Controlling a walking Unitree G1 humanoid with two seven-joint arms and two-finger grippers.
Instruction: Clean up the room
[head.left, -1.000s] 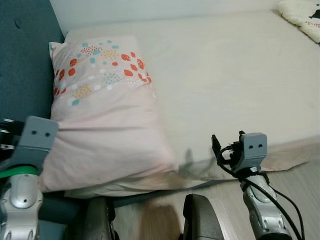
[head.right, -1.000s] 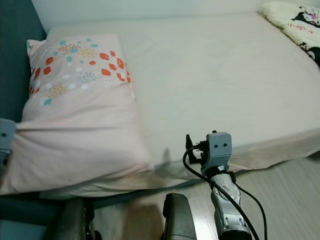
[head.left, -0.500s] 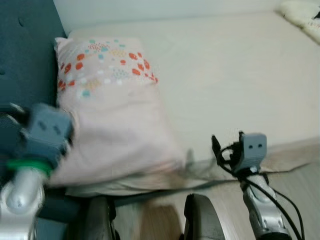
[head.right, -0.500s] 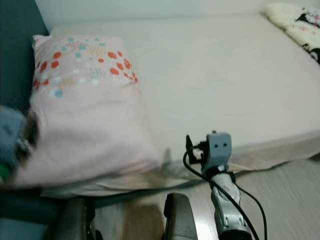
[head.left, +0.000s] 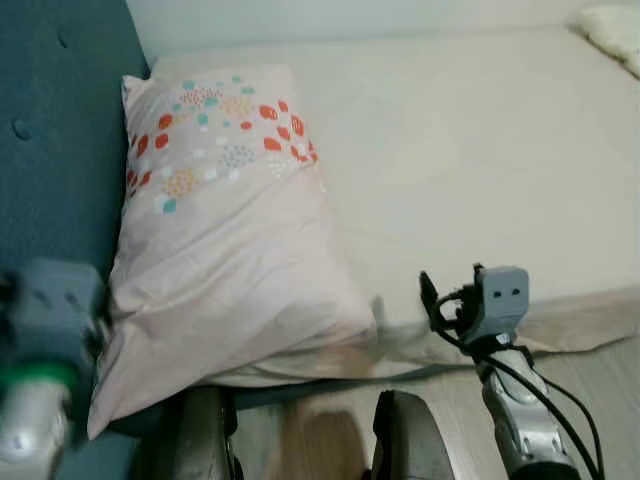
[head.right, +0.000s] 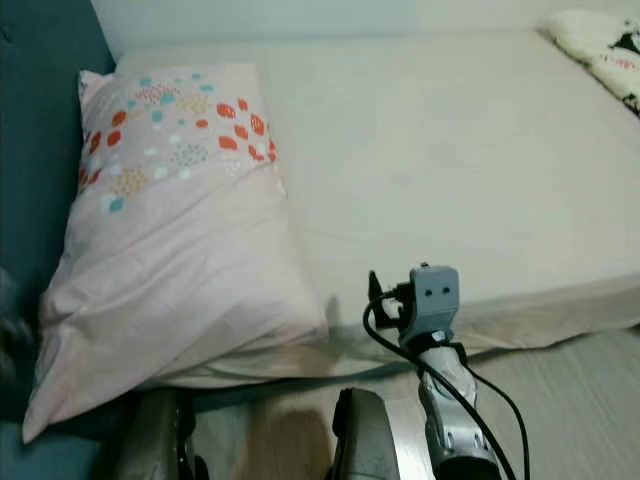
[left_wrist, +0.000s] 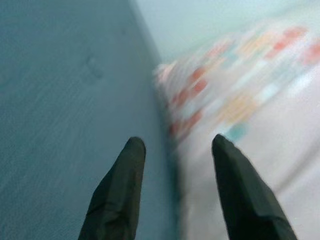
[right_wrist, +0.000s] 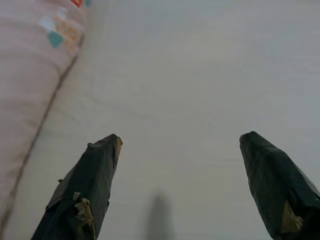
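Left wrist view gives you the left end effector (left_wrist: 175, 150) with its two black fingers (left_wrist: 117, 195) spread apart and nothing between them; they point along the seam where the teal padded headboard (left_wrist: 60, 110) meets the pillow (left_wrist: 240, 115). That picture is blurred, so you cannot tell whether either fingertip touches fabric. From the head camera you see the left arm (head.left: 40, 370) as a grey blur at the lower left, just beside the pillow's near corner.

Your right end effector (right_wrist: 182, 145) is spread wide, fingers (right_wrist: 87, 185) well apart, gripping nothing, and aimed over the bare sheet of the bed (right_wrist: 200, 75). From the head camera its grey wrist block (head.left: 495, 300) sits at the bed's near edge, with black cables looping beside it.

You have the pale pink pillow (head.left: 220, 240), printed with red, orange and teal dots at its far end, lying lengthwise along the left side of the bed, pressed against the headboard (head.left: 50, 130). Its near corner hangs a little over the mattress edge.

You see the bed (head.right: 450, 150) covered in a cream sheet, lightly wrinkled, with the sheet's edge (head.right: 560, 320) draping loose along the front. A white pillow with dark print (head.right: 600, 40) rests at the far right corner. Pale wood flooring (head.right: 570, 400) shows below the bed on the right.
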